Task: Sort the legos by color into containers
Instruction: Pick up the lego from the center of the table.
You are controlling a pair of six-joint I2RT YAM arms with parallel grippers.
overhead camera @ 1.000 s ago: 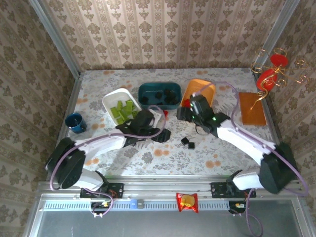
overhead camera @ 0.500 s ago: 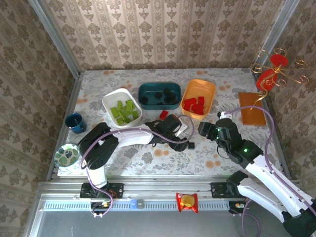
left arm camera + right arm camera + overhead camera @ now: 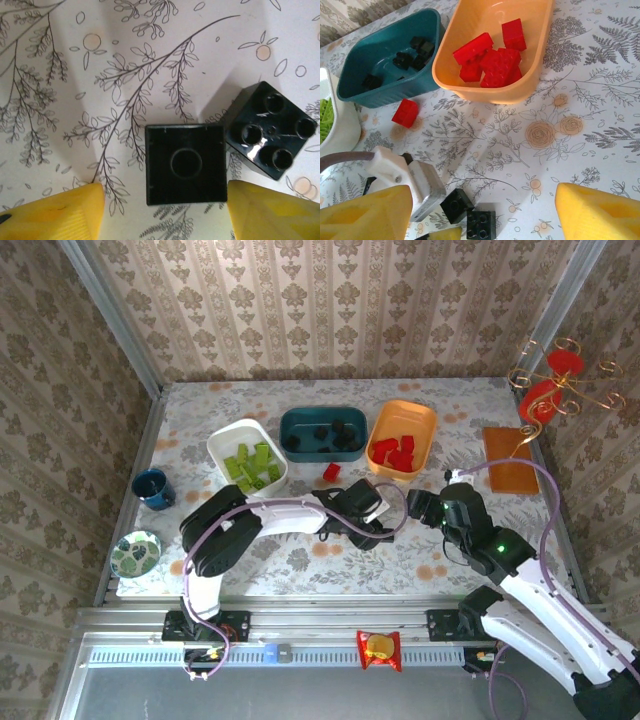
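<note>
No legible text, label, brand, number or sign is found in any view. The red-and-yellow packet (image 3: 379, 649) lying beyond the near edge of the table (image 3: 440, 410) carries a printed design, too small to read. Any marking on the studs of the black brick (image 3: 270, 131) is indistinct.

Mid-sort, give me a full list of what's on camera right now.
white tray: one, left of the row, holding green bricks, several
teal tray: one, middle, holding black bricks, several
orange tray: one, right, holding red bricks, several
loose red brick: one, on table before teal tray
loose black bricks: two, on table, centre
cup: one, blue, far left
plate: one, patterned, near-left
slab: one, brown-orange, right
ornament: one, red-gold, far-right corner
snack packet: one, red-yellow, front rail
left hand: open, astride one black brick
right hand: open, right of it
</note>
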